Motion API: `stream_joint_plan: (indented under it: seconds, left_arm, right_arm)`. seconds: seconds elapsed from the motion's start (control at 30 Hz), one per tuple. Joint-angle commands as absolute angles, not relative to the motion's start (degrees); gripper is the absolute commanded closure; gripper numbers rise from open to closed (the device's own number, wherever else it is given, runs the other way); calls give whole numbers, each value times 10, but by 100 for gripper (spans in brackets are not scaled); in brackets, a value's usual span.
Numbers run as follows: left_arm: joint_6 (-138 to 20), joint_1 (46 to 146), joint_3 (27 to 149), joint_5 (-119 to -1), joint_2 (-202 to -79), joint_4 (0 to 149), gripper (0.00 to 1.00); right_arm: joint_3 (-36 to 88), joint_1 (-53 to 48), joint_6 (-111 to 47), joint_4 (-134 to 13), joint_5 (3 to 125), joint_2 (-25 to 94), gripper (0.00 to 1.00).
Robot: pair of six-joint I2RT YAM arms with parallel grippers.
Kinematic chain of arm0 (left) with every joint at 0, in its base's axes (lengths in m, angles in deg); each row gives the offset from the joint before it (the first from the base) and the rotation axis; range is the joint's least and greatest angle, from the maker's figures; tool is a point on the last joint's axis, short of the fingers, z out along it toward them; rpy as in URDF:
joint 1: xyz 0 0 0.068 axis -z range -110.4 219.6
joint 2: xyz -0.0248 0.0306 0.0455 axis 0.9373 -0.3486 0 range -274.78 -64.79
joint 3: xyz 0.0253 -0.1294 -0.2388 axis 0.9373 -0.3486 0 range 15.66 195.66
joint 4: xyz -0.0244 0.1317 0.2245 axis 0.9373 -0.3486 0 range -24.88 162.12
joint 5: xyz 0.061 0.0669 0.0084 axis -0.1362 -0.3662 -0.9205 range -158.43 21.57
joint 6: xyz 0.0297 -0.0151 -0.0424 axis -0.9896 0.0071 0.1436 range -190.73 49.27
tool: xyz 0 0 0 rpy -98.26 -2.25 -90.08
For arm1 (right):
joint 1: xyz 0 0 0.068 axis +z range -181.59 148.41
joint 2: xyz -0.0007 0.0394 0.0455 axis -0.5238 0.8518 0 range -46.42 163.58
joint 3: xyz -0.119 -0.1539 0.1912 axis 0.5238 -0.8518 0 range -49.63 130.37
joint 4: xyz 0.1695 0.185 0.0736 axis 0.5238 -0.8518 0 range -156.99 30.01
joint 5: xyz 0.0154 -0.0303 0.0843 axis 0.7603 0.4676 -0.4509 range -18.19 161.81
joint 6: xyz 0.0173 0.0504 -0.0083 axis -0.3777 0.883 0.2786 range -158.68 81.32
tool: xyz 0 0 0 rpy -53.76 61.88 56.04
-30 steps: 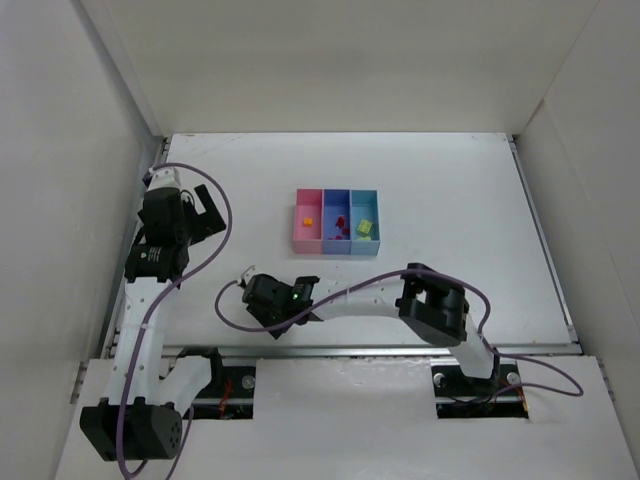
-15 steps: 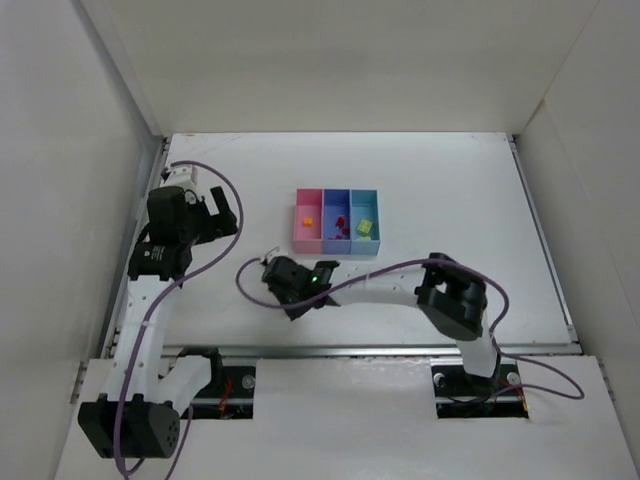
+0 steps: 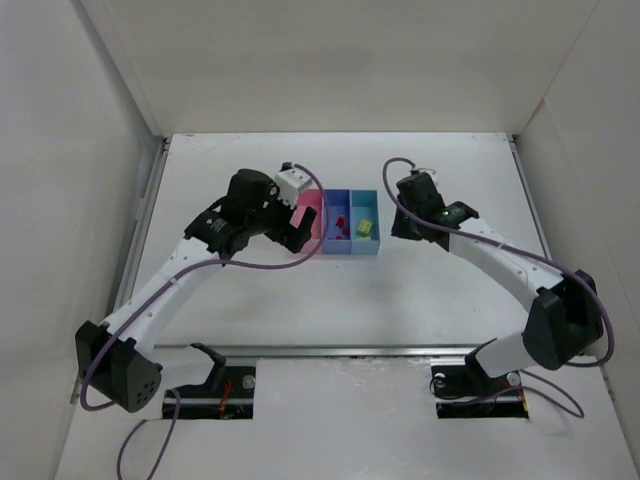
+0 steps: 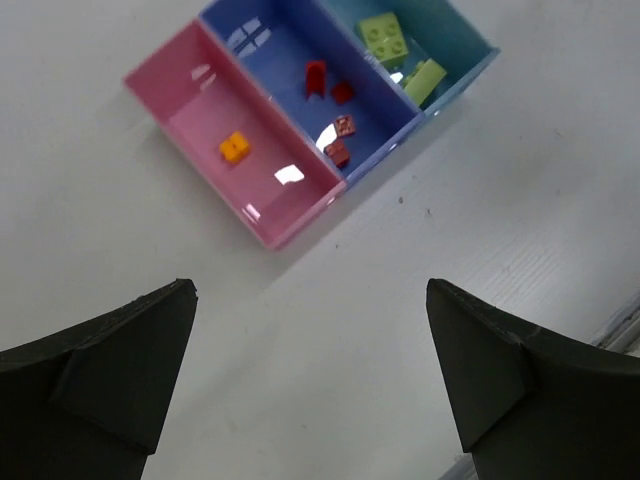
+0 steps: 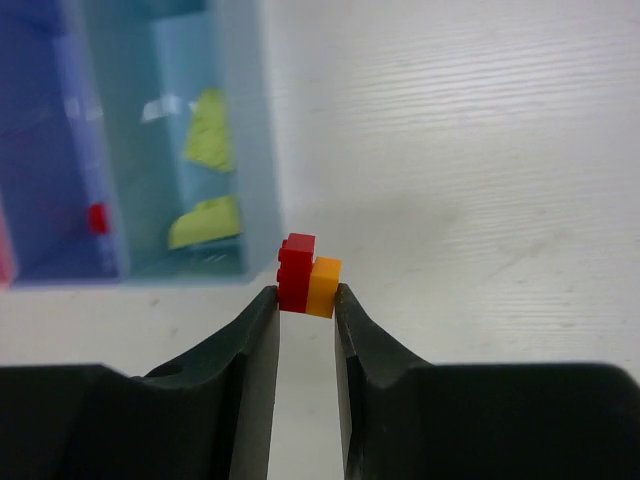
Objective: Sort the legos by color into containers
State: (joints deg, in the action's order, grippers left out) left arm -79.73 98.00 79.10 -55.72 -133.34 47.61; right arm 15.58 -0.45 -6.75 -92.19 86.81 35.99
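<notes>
Right gripper [image 5: 306, 296] pinches what looks like a joined red-orange lego [image 5: 309, 282]; containers [image 5: 245, 150] sit just left; left gripper [image 4: 308, 288] gapes wide

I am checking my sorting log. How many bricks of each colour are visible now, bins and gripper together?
Red bricks: 5, 4 in the blue bin, 1 in the pair held by the right gripper.
Orange bricks: 2, 1 in the pink bin, 1 in that pair.
Green bricks: 2, in the light blue bin.
Total: 9.
</notes>
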Motion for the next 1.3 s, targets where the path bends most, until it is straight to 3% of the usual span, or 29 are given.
stream_joint_plan:
  seconds: [0.0, 0.13, 0.27, 0.4, 0.6, 0.83, 1.0, 1.27]
  left_arm:
    - [-911, 1018, 860, -544, -1357, 483, 0]
    - [-1008, 1074, 929, -555, -1415, 452, 0]
    - [-1049, 1119, 1002, -561, -1477, 398, 0]
    - [-1055, 1134, 972, -523, -1478, 414, 0]
    - [-1076, 1173, 928, -516, -1478, 419, 0]
    - [-1081, 1173, 928, -504, -1489, 429, 0]
    - [-1076, 1179, 928, -510, -1489, 435, 0]
    - [-1070, 1179, 918, -539, -1484, 435, 0]
  right_arm:
    - [123, -71, -51, -942, 875, 398, 89]
    - [109, -138, -35, -896, 855, 420, 87]
    - [115, -108, -54, -904, 864, 444, 87]
    - [88, -94, -45, -907, 857, 444, 87]
    - [63, -81, -39, -876, 810, 476, 67]
    - [91, -65, -46, -912, 814, 511, 54]
    - [104, -65, -62, -923, 809, 518, 33]
    - [104, -80, -129, -962, 785, 420, 30]
